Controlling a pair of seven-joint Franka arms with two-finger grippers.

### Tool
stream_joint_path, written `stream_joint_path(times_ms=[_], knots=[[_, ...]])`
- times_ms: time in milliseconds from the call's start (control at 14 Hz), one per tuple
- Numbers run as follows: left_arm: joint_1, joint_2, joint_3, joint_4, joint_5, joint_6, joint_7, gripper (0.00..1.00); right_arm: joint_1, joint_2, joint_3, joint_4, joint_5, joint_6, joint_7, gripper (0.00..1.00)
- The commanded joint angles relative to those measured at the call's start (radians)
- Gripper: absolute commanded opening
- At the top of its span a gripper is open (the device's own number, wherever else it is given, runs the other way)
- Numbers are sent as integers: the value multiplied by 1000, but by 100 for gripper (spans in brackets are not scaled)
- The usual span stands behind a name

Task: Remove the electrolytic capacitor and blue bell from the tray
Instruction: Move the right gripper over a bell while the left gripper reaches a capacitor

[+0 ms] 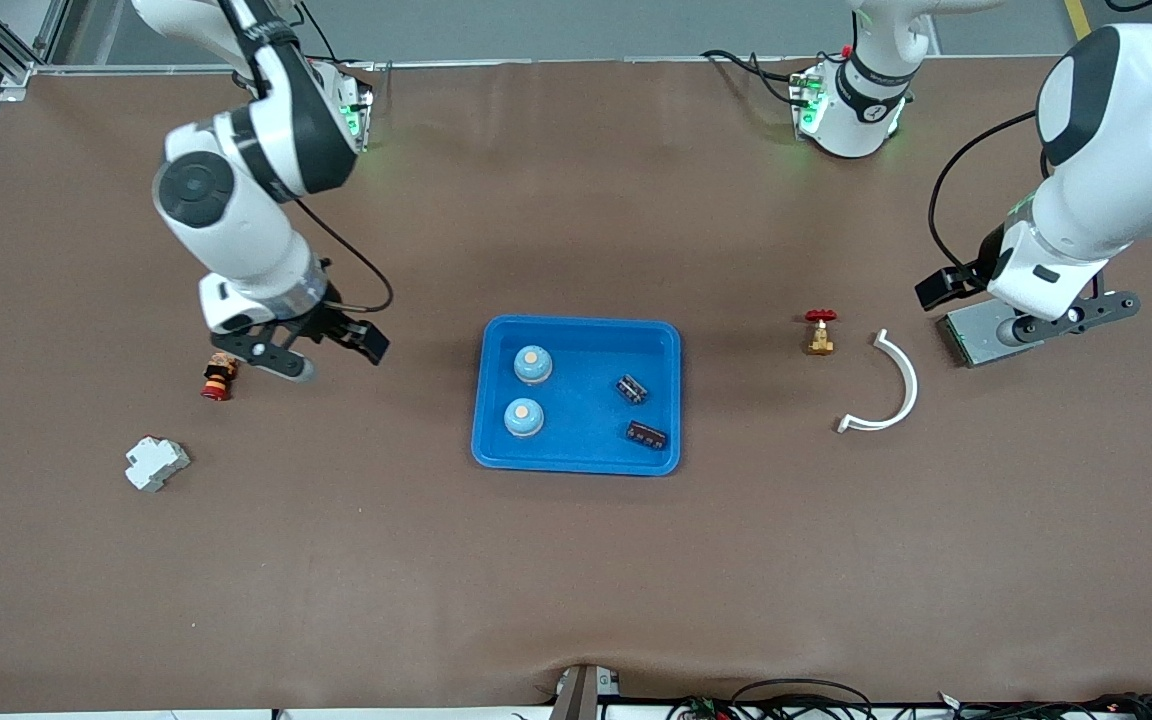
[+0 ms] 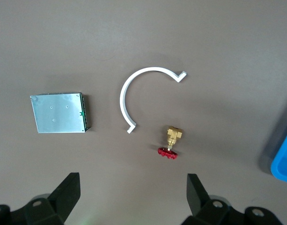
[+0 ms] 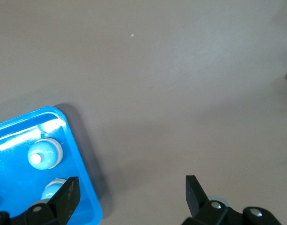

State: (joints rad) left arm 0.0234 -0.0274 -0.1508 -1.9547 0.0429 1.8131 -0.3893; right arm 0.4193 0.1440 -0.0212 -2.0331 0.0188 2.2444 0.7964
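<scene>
A blue tray (image 1: 581,324) sits mid-table. In it are two blue bells (image 1: 533,365) (image 1: 523,417) with pale buttons, and two dark capacitors (image 1: 632,389) (image 1: 646,434) toward the left arm's end. My right gripper (image 1: 328,350) is open and empty, above the table between the tray and a red button part. The right wrist view shows its open jaws (image 3: 131,197), the tray's corner (image 3: 82,154) and both bells (image 3: 45,153) (image 3: 53,187). My left gripper (image 1: 1026,305) is open and empty over a metal box; its wrist view shows the open jaws (image 2: 134,197).
A red-and-black button part (image 1: 219,377) and a white breaker (image 1: 156,463) lie toward the right arm's end. A brass valve with a red handle (image 1: 820,332) (image 2: 170,140), a white curved strip (image 1: 891,385) (image 2: 134,89) and a metal box (image 1: 976,335) (image 2: 60,112) lie toward the left arm's end.
</scene>
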Motion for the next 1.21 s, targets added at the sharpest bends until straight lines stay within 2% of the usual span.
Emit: stream_joint_path(times_ms=[0, 143, 286, 571, 714, 929, 1143], knots=[[26, -20, -6, -53, 18, 46, -20, 100, 64, 66, -9, 17, -8, 52, 117, 100], [20, -25, -9, -56, 18, 45, -45, 100, 107, 115, -9, 21, -7, 107, 185, 100], [18, -19, -56, -65, 18, 54, -95, 100, 148, 170, -9, 46, -5, 136, 254, 100], [16, -5, -119, -166, 18, 202, -226, 100, 208, 287, -9, 128, 1, 162, 348, 100], [15, 32, -156, -197, 18, 285, -336, 100, 236, 333, -9, 151, 4, 190, 385, 100], [0, 115, -248, -202, 20, 414, -590, 100, 259, 380, -9, 157, 7, 251, 408, 100], [-61, 205, -265, -188, 23, 550, -777, 100, 283, 436, -9, 203, 7, 251, 454, 100]])
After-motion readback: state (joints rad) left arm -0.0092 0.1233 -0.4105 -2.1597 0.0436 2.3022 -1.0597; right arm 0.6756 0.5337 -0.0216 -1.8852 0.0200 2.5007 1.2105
